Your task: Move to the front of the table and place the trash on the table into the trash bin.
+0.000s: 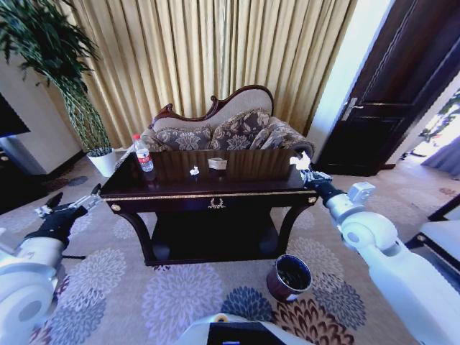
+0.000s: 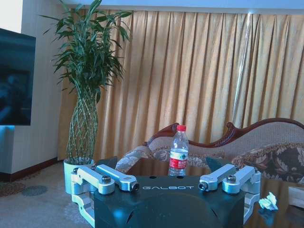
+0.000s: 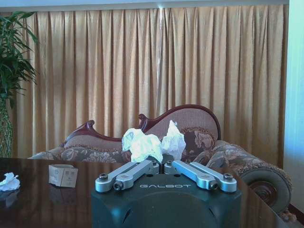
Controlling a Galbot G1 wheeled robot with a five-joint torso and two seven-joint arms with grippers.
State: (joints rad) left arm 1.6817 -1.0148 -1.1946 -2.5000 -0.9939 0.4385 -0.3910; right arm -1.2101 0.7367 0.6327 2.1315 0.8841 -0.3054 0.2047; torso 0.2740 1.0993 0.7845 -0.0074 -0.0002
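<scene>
The dark-brown table (image 1: 165, 196) stands straight ahead. On its top, towards the left end, a clear bottle (image 1: 144, 154) (image 2: 178, 151) with a red cap stands upright. A small white paper scrap (image 1: 194, 171) (image 3: 8, 181) (image 2: 268, 202) and a beige folded piece (image 1: 217, 164) (image 3: 63, 175) lie near the middle. My right gripper (image 1: 303, 167) (image 3: 159, 164) hangs over the table's right end, shut on a white crumpled paper (image 1: 295, 160) (image 3: 146, 142). My left gripper (image 1: 72, 202) (image 2: 168, 186) is open, off the table's left end, level with the bottle. The maroon trash bin (image 1: 289, 277) sits on the carpet at the front right.
An ornate sofa (image 1: 230, 129) stands close behind the table. A tall plant in a white pot (image 1: 103, 161) and a black TV are to the left. A dark door (image 1: 388, 100) is at the right. Patterned carpet lies in front.
</scene>
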